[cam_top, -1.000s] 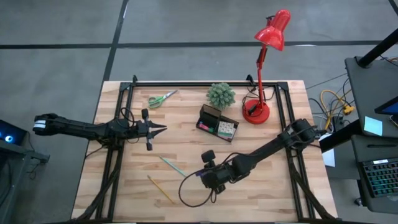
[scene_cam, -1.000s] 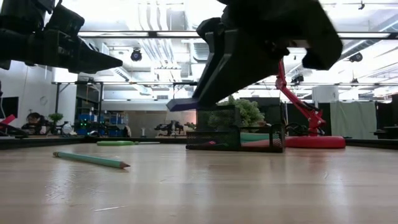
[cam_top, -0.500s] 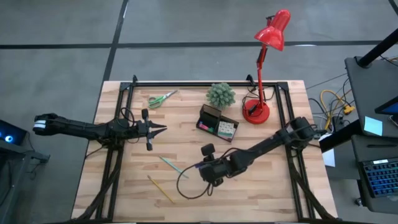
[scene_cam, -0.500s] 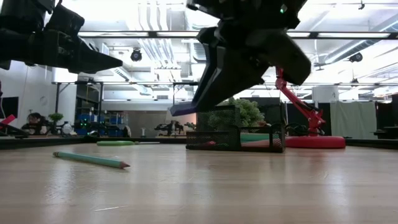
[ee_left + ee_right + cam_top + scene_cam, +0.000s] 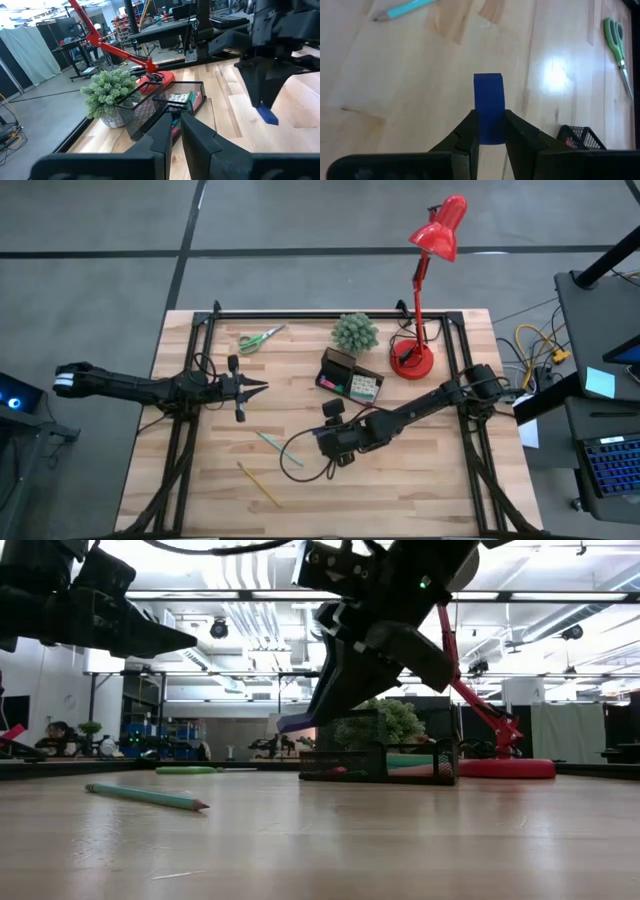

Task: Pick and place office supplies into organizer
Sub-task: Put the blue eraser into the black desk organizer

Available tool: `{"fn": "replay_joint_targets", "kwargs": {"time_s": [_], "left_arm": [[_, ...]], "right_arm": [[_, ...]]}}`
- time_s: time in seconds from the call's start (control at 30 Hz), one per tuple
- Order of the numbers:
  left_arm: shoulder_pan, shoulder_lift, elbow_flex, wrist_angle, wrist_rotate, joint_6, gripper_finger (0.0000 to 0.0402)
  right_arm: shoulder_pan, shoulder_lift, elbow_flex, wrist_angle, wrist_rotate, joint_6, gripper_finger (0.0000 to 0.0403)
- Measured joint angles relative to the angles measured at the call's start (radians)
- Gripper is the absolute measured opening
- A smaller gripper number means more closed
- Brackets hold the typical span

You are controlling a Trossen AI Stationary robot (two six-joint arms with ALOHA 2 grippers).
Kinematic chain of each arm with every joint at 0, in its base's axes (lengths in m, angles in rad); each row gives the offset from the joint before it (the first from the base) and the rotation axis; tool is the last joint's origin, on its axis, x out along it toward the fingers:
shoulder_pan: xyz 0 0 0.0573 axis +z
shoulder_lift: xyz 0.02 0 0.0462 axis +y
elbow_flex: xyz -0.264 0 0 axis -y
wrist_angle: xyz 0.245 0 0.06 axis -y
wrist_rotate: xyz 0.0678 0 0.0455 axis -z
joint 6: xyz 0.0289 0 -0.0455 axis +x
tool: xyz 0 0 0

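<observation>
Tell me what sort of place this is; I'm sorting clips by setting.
Probably a robotics lab or workshop: a wooden table with two arms mounted, ceiling ducts above an open hall, and a laptop on a bench alongside.

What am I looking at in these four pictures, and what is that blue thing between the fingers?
Two dark robot arms work at a wooden table. One camera looks straight down, one sits at tabletop height, and one rides on each wrist. The right gripper, above mid-table, is shut on a small blue piece. The left gripper waits over the left side, holding nothing. On the table lie green-handled scissors, a teal pencil, a yellow pencil, the black organizer, a potted plant and a red lamp.
</observation>
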Motion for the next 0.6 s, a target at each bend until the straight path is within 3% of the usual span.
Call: {"fn": "replay_joint_targets", "kwargs": {"time_s": [0.47,0.6], "left_arm": [[0.0,0.0,0.0,0.0,0.0,0.0,0.0026],[0.0,0.0,0.0,0.0,0.0,0.0,0.0026]], "right_arm": [[-0.065,0.0,0.0,0.004,0.009,-0.05,0.007],[-0.086,0.0,0.0,0.005,0.054,-0.055,0.007]]}}
